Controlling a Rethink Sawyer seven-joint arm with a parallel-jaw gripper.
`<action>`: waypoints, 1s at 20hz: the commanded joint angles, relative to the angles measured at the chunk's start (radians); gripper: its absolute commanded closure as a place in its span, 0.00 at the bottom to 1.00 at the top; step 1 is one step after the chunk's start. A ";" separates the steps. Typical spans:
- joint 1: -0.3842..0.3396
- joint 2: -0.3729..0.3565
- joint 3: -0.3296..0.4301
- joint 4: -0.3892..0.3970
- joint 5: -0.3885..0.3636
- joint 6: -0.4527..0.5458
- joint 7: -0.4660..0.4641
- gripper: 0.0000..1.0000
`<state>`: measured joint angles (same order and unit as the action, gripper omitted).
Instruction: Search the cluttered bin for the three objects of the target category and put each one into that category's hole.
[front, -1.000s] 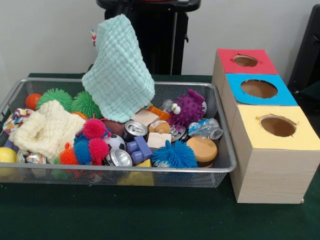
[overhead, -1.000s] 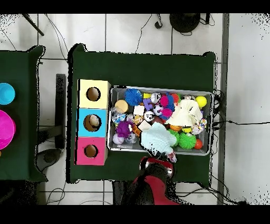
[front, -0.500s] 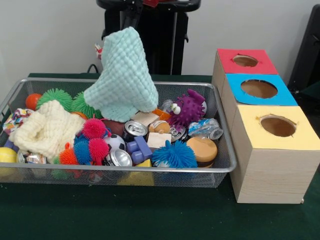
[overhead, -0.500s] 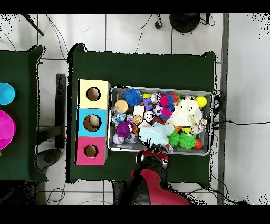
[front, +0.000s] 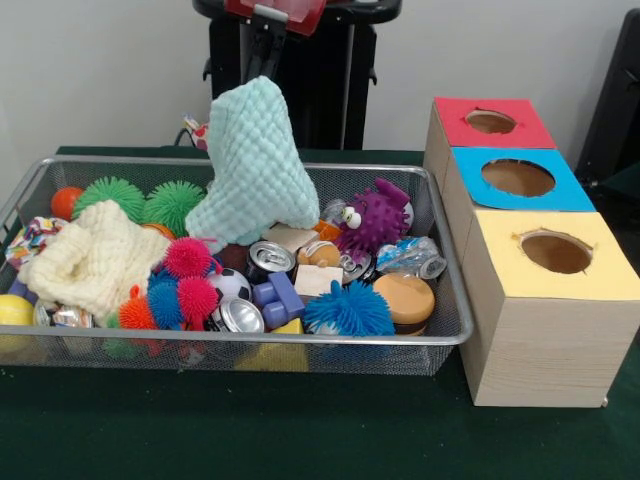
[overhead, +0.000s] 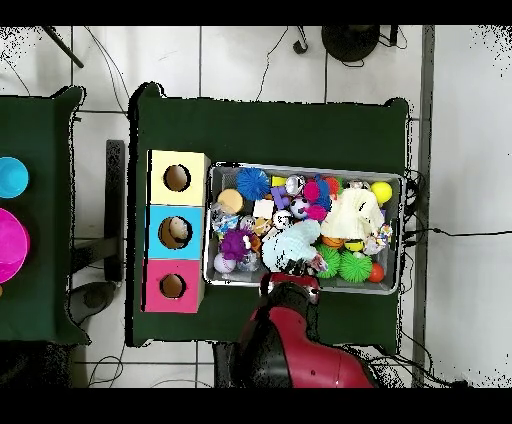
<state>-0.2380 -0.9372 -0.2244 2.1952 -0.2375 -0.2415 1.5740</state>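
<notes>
The wire mesh bin (front: 300, 341) holds mixed clutter. A mint-green cloth (front: 256, 160) stands in a peak over the bin's far middle, held up by its top. My gripper (front: 260, 84) comes down to that peak and is visible above the cloth. The cloth also shows in the overhead view (overhead: 296, 246). The purple plush (front: 378, 215) with big eyes lies to the cloth's right, apart from it, and shows in the overhead view (overhead: 235, 243). I cannot make out the tan-brown plush or the tiger. The red-surrounded hole (front: 490, 121) is on the farthest box.
Blue-surrounded hole (front: 518, 177) and yellow-surrounded hole (front: 556, 251) are on the nearer boxes. A cream knitted cloth (front: 95, 257) lies at the bin's left. Spiky balls (front: 188, 280), crushed cans (front: 270, 258), a blue spiky ball (front: 347, 309) and a brown disc (front: 405, 297) fill the bin.
The mint-green cloth has come down and shifted right in the front view, its peak lower and its hem settling onto the clutter. The arm has swung over the bin's far rim.
</notes>
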 joint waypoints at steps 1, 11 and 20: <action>-0.037 0.040 0.105 -0.126 -0.078 -0.080 0.126 1.00; -0.038 0.152 0.105 -0.173 -0.086 -0.189 0.154 1.00; -0.048 0.242 0.112 -0.197 -0.082 -0.303 0.182 1.00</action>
<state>-0.2545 -0.7790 -0.2049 2.0964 -0.2789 -0.4252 1.5740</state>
